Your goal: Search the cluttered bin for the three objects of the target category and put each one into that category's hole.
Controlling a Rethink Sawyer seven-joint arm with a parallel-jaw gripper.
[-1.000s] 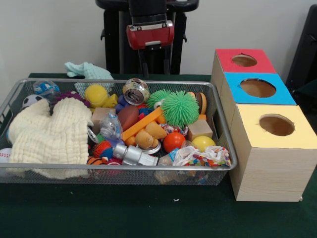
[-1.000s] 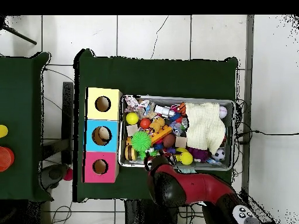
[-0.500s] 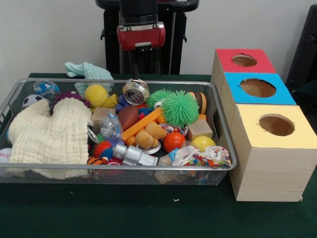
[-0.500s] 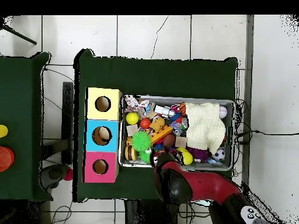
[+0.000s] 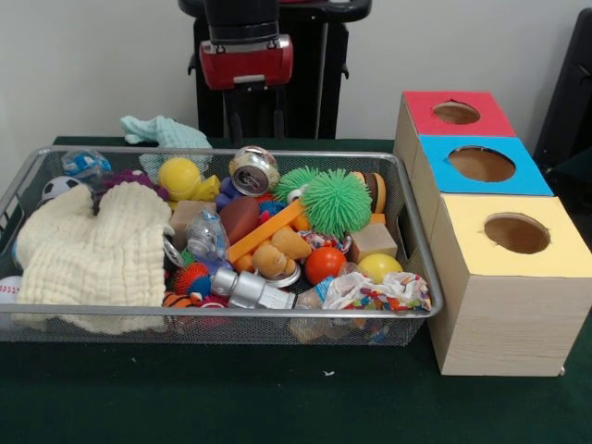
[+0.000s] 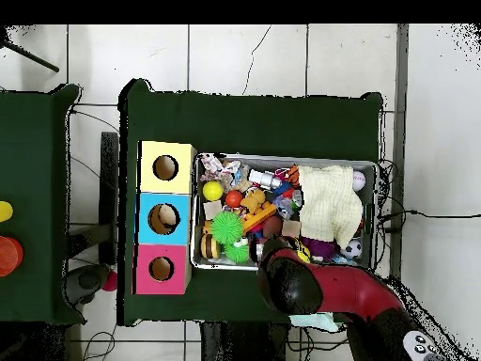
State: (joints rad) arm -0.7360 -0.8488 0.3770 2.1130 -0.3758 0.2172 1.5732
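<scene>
A wire mesh bin [image 5: 421, 277] [image 6: 370, 167] is crowded with toys. Among them are a crushed silver can [image 5: 254, 170], a yellow ball [image 5: 179, 176], a green spiky ball [image 5: 336, 202] [image 6: 226, 227], an orange ball [image 5: 325, 265], another yellow ball [image 5: 379, 267] [image 6: 213, 191] and a wooden block [image 5: 373, 240]. A cream cloth [image 5: 88, 250] [image 6: 331, 201] covers one end of the bin. My gripper [image 5: 255, 122] hangs open and empty above the bin's far rim, behind the can. In the overhead view the red arm [image 6: 319, 290] hides it.
Three wooden boxes stand in a row beside the bin, each with a round hole in its top: red [image 5: 455, 113] [image 6: 161, 269], blue [image 5: 482, 165] [image 6: 163, 219] and yellow [image 5: 516, 233] [image 6: 165, 167]. A mint cloth [image 5: 162, 131] lies behind the bin.
The gripper has slid left along the bin's far edge in the front view and risen slightly. It stays open and empty, and the toys have not moved.
</scene>
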